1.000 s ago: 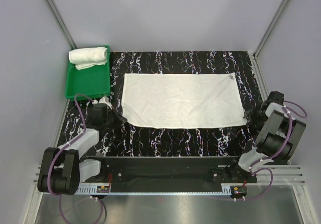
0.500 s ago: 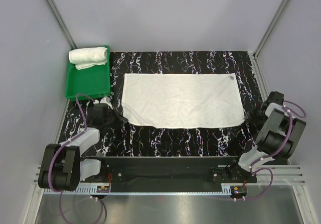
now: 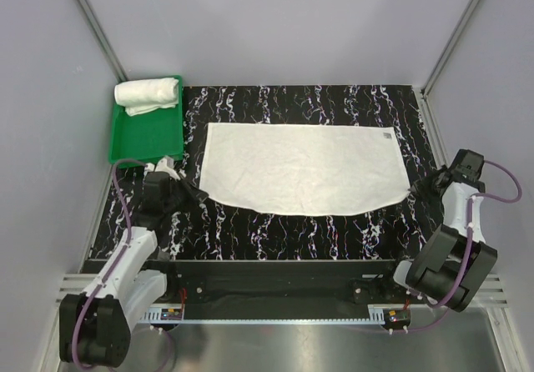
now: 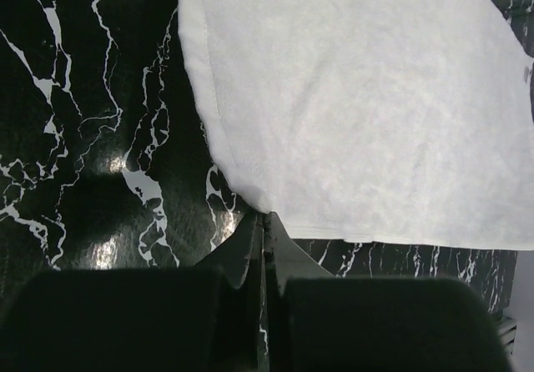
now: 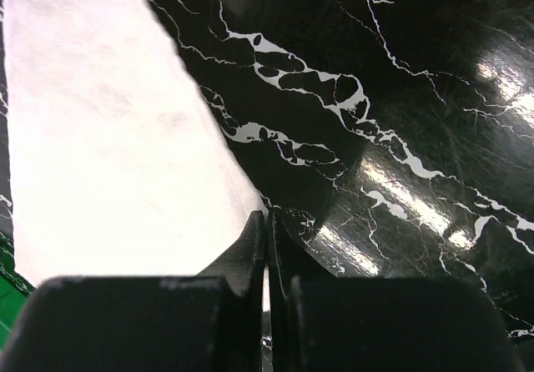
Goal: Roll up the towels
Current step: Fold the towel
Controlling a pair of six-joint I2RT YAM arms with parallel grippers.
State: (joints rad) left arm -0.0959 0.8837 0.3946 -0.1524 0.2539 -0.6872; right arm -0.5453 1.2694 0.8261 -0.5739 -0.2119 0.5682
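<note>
One white towel [image 3: 300, 168] lies spread flat on the black marbled table. My left gripper [image 3: 198, 195] is shut on its near left corner; in the left wrist view the cloth [image 4: 359, 113] runs right into the closed tips [image 4: 265, 216]. My right gripper [image 3: 412, 188] is shut on the near right corner, where the towel [image 5: 108, 155] meets the pressed-together tips [image 5: 267, 215]. The towel's near edge bows between the two held corners. A second towel [image 3: 148, 95] lies rolled at the far end of the green tray [image 3: 146, 138].
The green tray sits at the table's far left, just beyond my left arm. Grey walls with metal frame posts [image 3: 93, 22] enclose the table on three sides. A black rail [image 3: 275, 276] between the arm bases runs along the near edge.
My right gripper has shut on the towel's near right corner. Both arms have risen and shifted, and the towel's near edge, straight before, now curves between the two corners.
</note>
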